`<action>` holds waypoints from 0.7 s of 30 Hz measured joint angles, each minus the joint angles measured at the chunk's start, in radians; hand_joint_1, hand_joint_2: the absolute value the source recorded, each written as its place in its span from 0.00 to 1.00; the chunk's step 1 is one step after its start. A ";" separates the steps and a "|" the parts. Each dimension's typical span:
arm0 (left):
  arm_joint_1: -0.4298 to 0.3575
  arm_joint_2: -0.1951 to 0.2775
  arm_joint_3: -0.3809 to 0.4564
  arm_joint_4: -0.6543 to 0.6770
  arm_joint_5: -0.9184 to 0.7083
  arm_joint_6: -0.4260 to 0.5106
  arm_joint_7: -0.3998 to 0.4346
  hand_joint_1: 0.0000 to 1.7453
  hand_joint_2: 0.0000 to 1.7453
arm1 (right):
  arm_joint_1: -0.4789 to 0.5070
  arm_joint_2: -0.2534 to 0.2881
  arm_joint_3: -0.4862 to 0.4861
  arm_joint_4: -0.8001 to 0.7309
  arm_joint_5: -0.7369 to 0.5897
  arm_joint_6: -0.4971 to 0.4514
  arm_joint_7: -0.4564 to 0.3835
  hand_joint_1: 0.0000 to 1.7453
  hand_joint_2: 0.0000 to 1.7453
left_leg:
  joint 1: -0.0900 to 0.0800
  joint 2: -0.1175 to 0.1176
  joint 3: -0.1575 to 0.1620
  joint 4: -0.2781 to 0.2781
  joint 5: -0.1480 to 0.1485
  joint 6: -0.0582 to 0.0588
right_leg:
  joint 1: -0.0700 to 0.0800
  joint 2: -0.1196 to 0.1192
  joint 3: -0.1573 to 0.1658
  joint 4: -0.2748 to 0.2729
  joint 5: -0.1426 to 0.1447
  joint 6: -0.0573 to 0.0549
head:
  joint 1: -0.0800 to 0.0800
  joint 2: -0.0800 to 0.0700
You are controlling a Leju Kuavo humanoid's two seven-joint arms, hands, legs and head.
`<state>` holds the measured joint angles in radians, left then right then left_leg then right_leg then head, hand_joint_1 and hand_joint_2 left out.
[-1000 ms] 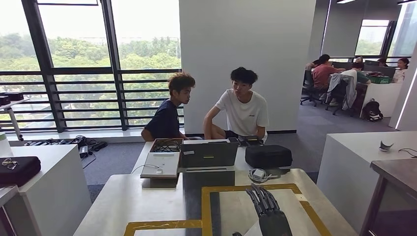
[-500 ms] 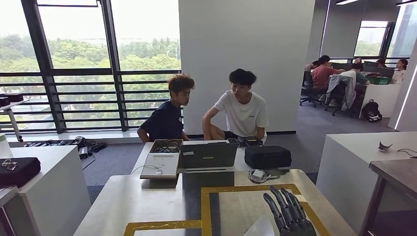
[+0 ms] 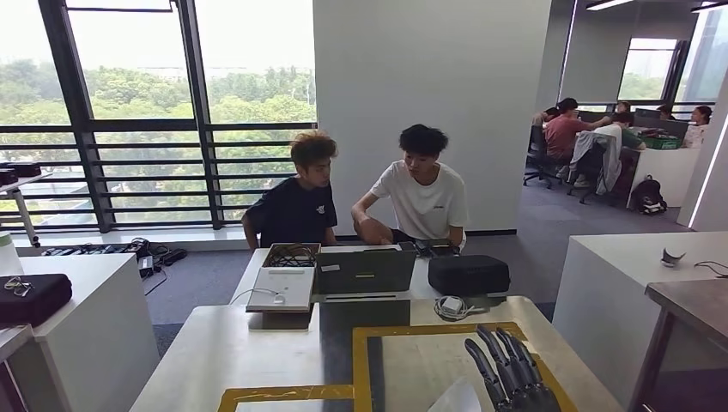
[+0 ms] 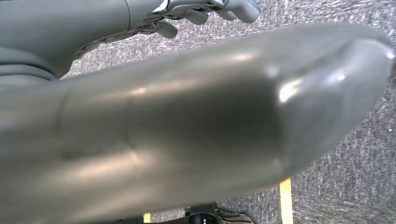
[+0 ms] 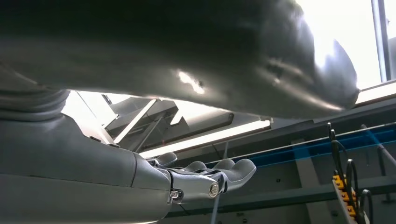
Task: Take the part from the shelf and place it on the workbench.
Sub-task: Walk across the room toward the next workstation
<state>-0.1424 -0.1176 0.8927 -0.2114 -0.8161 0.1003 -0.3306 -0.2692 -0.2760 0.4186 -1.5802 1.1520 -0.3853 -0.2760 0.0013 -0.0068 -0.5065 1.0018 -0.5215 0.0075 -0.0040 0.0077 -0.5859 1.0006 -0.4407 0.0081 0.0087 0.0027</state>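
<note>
My right hand [image 3: 511,378] lay flat over the workbench [image 3: 257,352], fingers straight and slightly apart, holding nothing, inside the yellow tape frame [image 3: 446,330]. A pale part [image 3: 455,399] sat on the bench just beside that hand, toward my left, whether touching I could not tell. My left hand [image 4: 205,11] hung over grey carpet, fingers only slightly bent, nothing in them.
</note>
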 joint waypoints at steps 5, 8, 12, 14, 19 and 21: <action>0.000 -0.003 0.000 -0.001 0.004 -0.004 -0.015 0.00 0.00 | 0.014 -0.015 -0.020 -0.018 -0.008 -0.003 -0.017 0.00 0.00 | 0.015 0.007 0.017 -0.024 0.018 0.013 | -0.004 -0.002 -0.087 0.179 -0.087 0.021 | 0.004 0.000; 0.001 -0.004 0.000 -0.001 0.004 -0.005 -0.018 0.00 0.00 | 0.024 -0.017 -0.021 -0.018 -0.010 -0.003 -0.021 0.00 0.00 | 0.019 0.008 0.019 -0.022 0.013 0.008 | -0.016 -0.003 -0.156 0.289 -0.098 0.033 | 0.004 0.000; 0.001 -0.006 0.000 -0.002 0.004 -0.006 -0.020 0.00 0.00 | 0.026 -0.018 -0.024 -0.018 -0.011 -0.003 -0.021 0.00 0.00 | 0.027 0.003 0.018 -0.002 -0.010 -0.018 | -0.026 -0.004 -0.051 0.051 0.019 0.041 | 0.005 0.000; 0.001 -0.004 0.000 -0.002 0.005 -0.006 -0.020 0.00 0.00 | 0.027 -0.019 -0.025 -0.018 -0.012 -0.002 -0.021 0.00 0.00 | 0.024 0.002 0.010 0.002 -0.017 -0.032 | -0.022 -0.001 -0.041 0.024 0.012 0.026 | 0.004 0.000; -0.001 -0.005 -0.001 -0.002 0.000 -0.006 -0.023 0.00 0.00 | 0.030 -0.018 -0.031 -0.030 0.015 -0.003 -0.007 0.00 0.00 | 0.029 0.003 -0.020 0.087 -0.074 -0.053 | -0.022 -0.003 -0.039 0.024 0.007 -0.017 | -0.002 0.000; 0.000 -0.006 -0.001 -0.002 -0.002 -0.005 -0.024 0.00 0.00 | 0.036 -0.016 -0.035 -0.036 0.031 0.000 -0.002 0.00 0.00 | 0.026 0.004 -0.092 0.228 -0.137 -0.052 | -0.017 -0.004 -0.039 0.024 0.005 -0.024 | -0.004 0.000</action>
<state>-0.1427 -0.1232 0.8912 -0.2132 -0.8180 0.0949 -0.3541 -0.2331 -0.2923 0.3840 -1.6165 1.1830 -0.3858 -0.2781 0.0275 -0.0033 -0.5982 1.2297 -0.6586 -0.0447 -0.0213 0.0033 -0.6249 1.0250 -0.4353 -0.0155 0.0051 0.0027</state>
